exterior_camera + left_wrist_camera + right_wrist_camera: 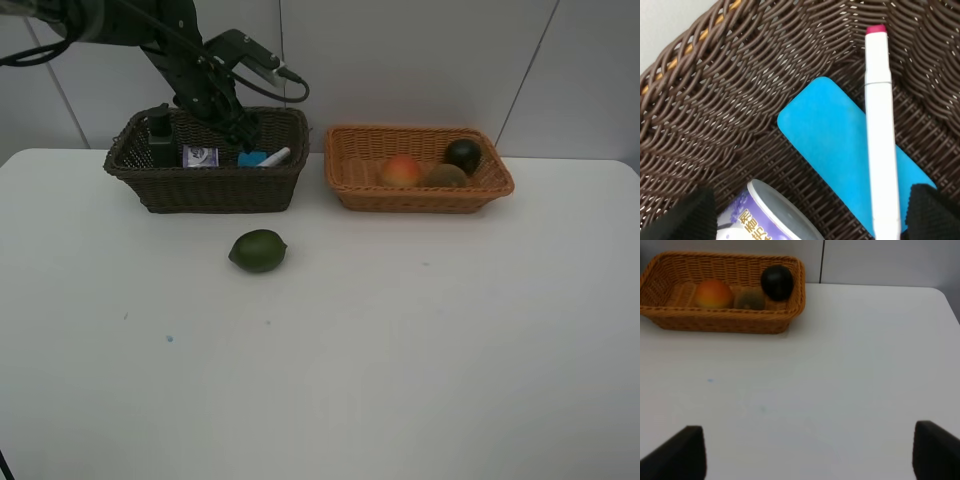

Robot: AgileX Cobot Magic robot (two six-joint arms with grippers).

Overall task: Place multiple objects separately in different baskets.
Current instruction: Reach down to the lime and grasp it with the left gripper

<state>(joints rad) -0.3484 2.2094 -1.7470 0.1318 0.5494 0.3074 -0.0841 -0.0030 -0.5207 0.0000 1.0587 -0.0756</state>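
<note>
The dark brown basket [210,188] holds a dark green bottle [161,140], a purple-labelled jar [200,156], a blue eraser [251,158] and a white red-tipped marker [274,156]. My left gripper [245,135] hangs open and empty inside this basket. In the left wrist view it [810,215] is just above the eraser [830,130], marker [880,130] and jar [770,215]. The orange-tan basket [420,198] holds a peach [401,171], a kiwi [446,176] and a mangosteen [462,154]. A green lime [258,250] lies on the table in front of the dark basket. My right gripper [805,452] is open and empty above the table.
The white table [400,350] runs wide in front of both baskets. The right wrist view shows the tan basket [715,322] with its fruit and the table's far edge against a grey wall [880,260]. The right arm is out of the exterior high view.
</note>
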